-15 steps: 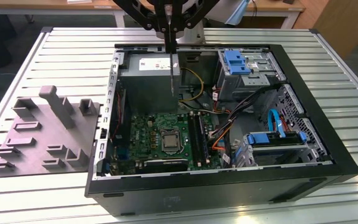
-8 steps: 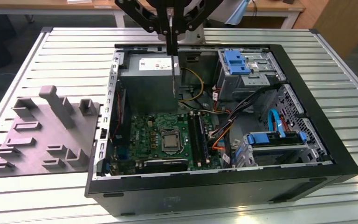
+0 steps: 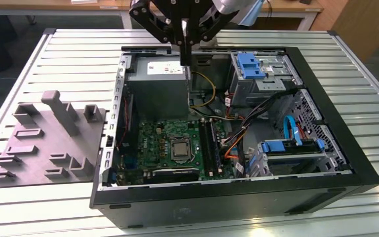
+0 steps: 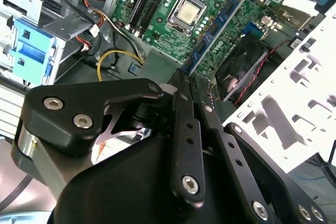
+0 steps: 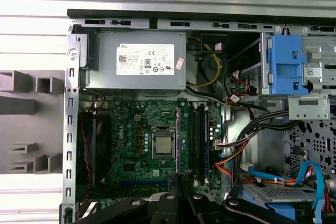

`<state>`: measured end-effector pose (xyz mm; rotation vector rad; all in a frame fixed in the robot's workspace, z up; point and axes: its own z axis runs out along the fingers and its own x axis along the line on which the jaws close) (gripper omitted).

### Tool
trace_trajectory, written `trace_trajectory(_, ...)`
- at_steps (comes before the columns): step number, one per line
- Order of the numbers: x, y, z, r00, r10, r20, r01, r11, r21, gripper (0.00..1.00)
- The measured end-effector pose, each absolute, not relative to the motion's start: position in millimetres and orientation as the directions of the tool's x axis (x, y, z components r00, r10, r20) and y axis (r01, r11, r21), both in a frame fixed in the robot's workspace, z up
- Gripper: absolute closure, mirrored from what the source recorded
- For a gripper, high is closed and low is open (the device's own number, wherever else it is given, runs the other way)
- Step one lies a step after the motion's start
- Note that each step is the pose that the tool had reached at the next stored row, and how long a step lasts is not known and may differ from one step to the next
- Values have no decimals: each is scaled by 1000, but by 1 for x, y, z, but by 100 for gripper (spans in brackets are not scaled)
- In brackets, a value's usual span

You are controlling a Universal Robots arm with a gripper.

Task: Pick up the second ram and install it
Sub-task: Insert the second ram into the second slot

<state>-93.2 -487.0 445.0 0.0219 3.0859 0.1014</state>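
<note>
The gripper [image 3: 185,43] hangs above the open computer case [image 3: 242,197], fingers [image 4: 185,129] pinched narrow on the second ram [image 4: 215,24].

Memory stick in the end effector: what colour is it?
The memory stick is dark blue; second wrist view shows it best.

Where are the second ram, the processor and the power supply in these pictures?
the second ram [image 4: 217,27]: second wrist view, middle of its blue board.
the processor [image 5: 163,146]: first wrist view, centre of its metal lid.
the power supply [image 5: 144,59]: first wrist view, on its white label.
</note>
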Motion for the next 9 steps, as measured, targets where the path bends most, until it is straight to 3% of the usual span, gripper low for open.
trace_trajectory(9, -86, -486, 431, -999, -3, -53, -7, 998, 66, 88)
